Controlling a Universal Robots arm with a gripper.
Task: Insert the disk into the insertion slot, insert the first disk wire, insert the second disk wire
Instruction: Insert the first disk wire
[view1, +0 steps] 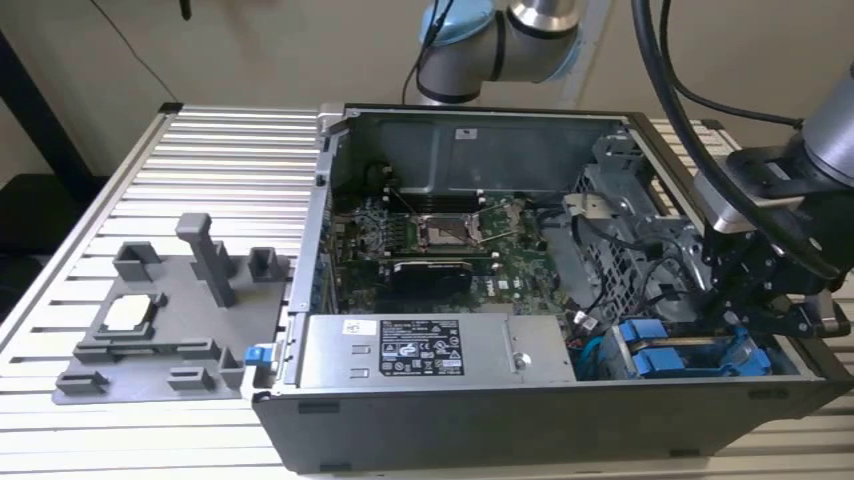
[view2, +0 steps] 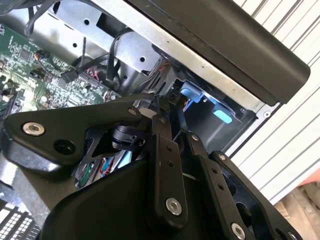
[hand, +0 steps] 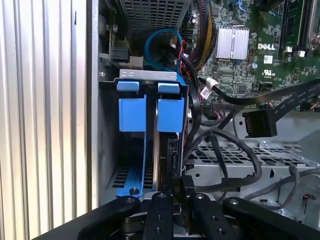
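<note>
Reaching down into the corner of the open computer case (view1: 534, 428), the gripper (hand: 178, 195) hung over the grey drive cage, well to one side of the motherboard (view1: 441, 235). In the first wrist view its fingers (hand: 160, 206) were drawn in close on a small black plug, the end of a disk wire (hand: 183, 184), so the claw was clenched on that plug, and the wire's cord ran off from it across the cage. The disk (hand: 169, 114) sat inside the insertion slot (hand: 146, 74), its bright blue carrier front level with that of a second blue carrier (hand: 132, 113) just beside it. Of the pair, the disk was the one nearer the motherboard, while the other lay next to the case wall. The held plug was lined up with the end of the disk opposite its blue front; whether it touched the disk or stood just short of it could not be told. Another black connector (hand: 259, 123) hung loose on a flat cable over the cage, apart from both carriers, and a thin blue cable (hand: 159, 37) looped beyond the carrier fronts. Outside the case, a grey fixture (view1: 160, 320) with upright pegs rested on the slatted table (view1: 227, 150) at the exterior view's left.
</note>
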